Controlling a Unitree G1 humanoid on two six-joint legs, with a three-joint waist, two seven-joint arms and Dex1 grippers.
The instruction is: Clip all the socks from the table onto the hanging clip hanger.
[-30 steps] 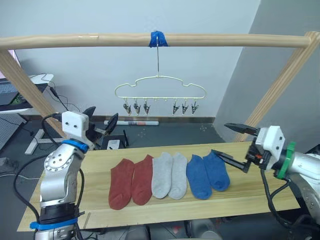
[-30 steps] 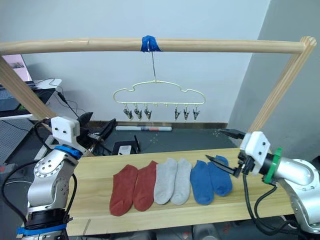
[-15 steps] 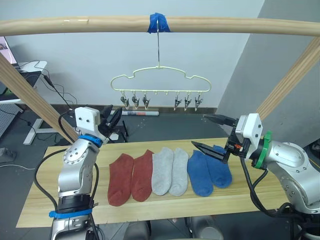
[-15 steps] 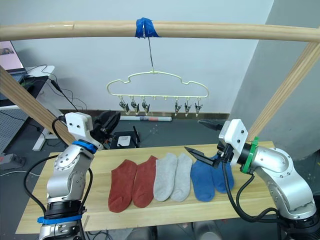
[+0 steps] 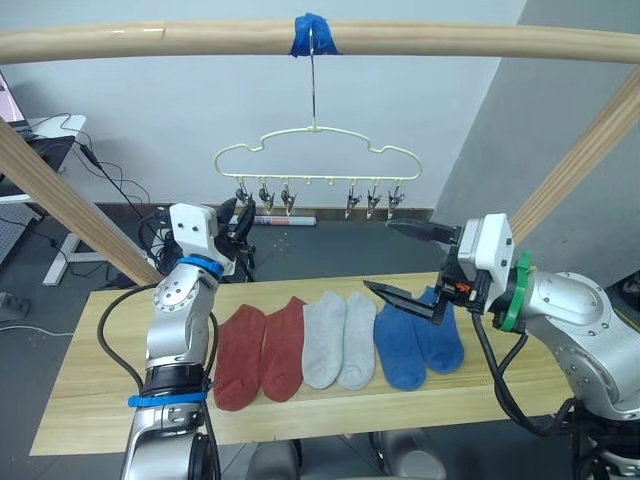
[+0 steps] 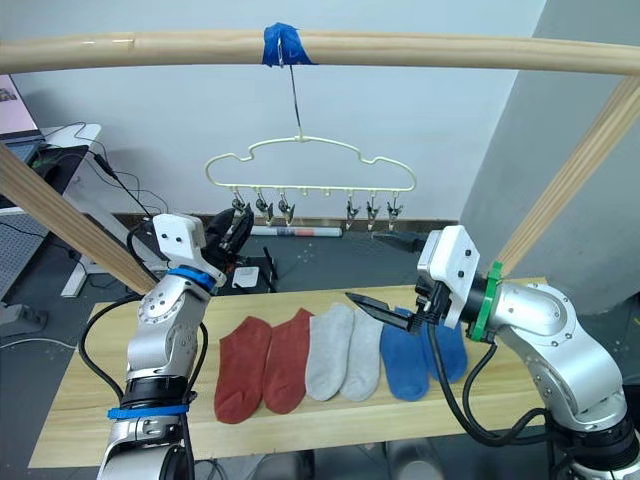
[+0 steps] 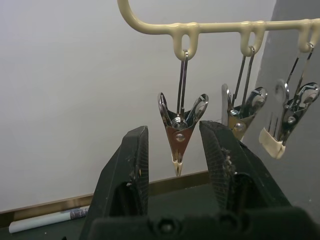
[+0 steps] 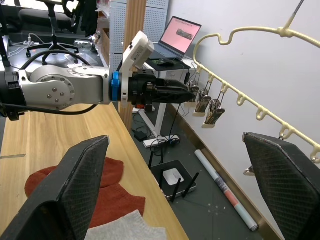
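Socks (soft knit), wavy wire clip hanger

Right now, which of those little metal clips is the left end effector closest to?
The outermost clip at the robot's left end of the clip hanger. It hangs between the open fingers of the left end effector; the others hang farther along.

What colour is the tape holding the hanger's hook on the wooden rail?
Blue tape, clearest in the left eye view.

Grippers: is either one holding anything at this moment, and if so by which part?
Nothing is held. The left gripper is open with the hanger's end clip between its fingers, untouched. The right gripper is open above the blue socks.
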